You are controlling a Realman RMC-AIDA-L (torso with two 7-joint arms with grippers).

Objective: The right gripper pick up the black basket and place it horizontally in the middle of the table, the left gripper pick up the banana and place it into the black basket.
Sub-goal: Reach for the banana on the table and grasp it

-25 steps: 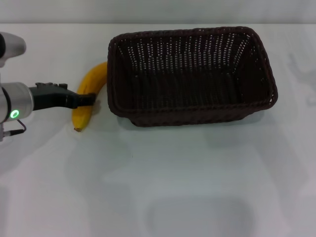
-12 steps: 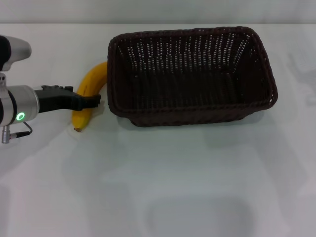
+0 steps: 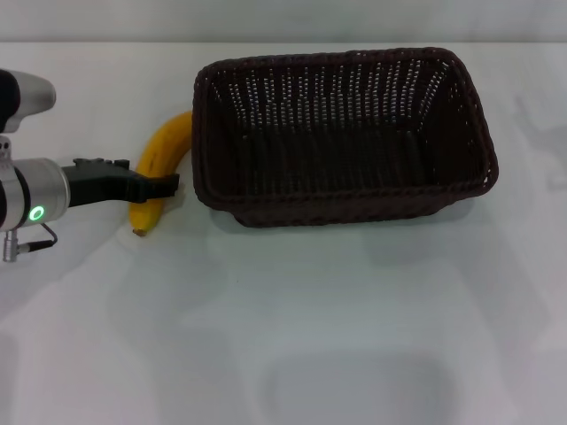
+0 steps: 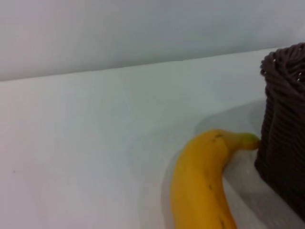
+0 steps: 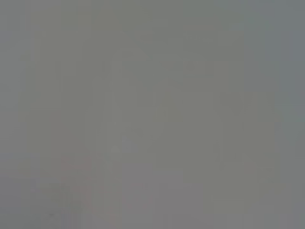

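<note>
Basket (image 3: pixel 341 133), lengthwise across the table (image 3: pixel 354 319), is set mid-table. Just beside its left wall the banana (image 3: pixel 162 168) is laid, long axis running front to back. Across its middle the left gripper (image 3: pixel 168 186) is poised; its jaws are open.
</note>
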